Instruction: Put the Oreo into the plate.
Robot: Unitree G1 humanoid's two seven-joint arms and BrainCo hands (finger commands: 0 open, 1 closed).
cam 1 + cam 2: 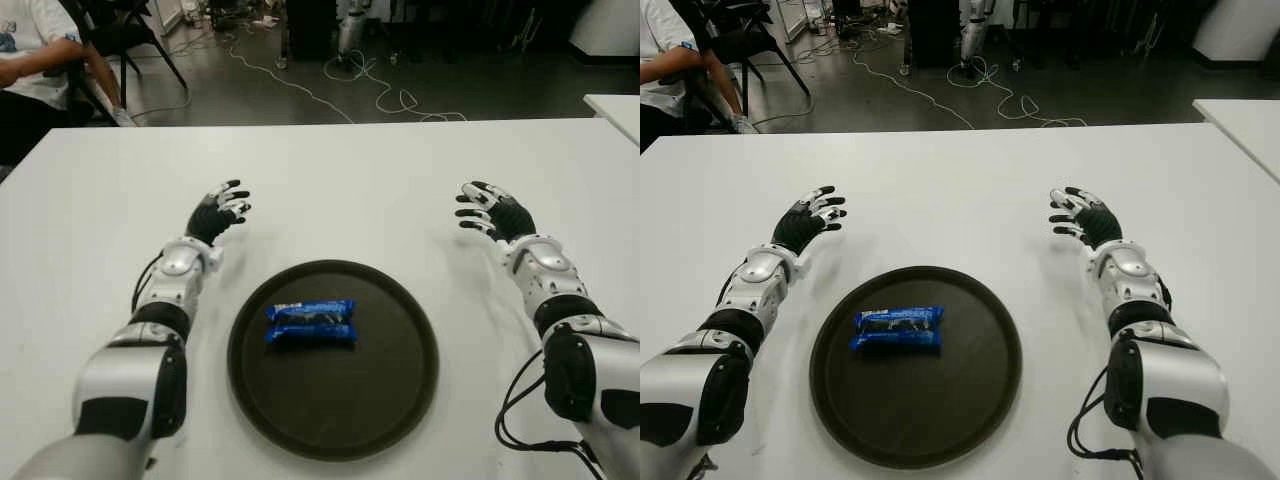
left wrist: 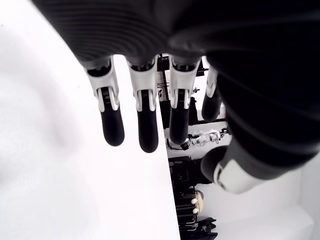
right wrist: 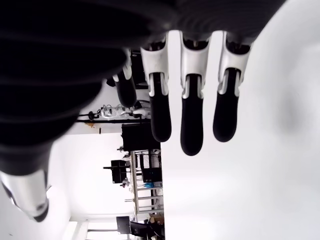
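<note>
Your Oreo (image 1: 310, 324), a blue packet, lay flat inside the dark round plate (image 1: 400, 400), a little toward its far left part and clear of the rim. The plate sat on the white desk (image 1: 340, 190) close to its near edge, about midway between your two arms. By the look of it, the placing was done and nothing was left but to hold off. Your left hand (image 1: 218, 212) showed to the plate's left, toward the far side, fingers spread and holding nothing. Your right hand (image 1: 492, 211) showed well to the plate's right, likewise released and empty. A person (image 1: 30, 60) sat beyond the desk's far left corner.
</note>
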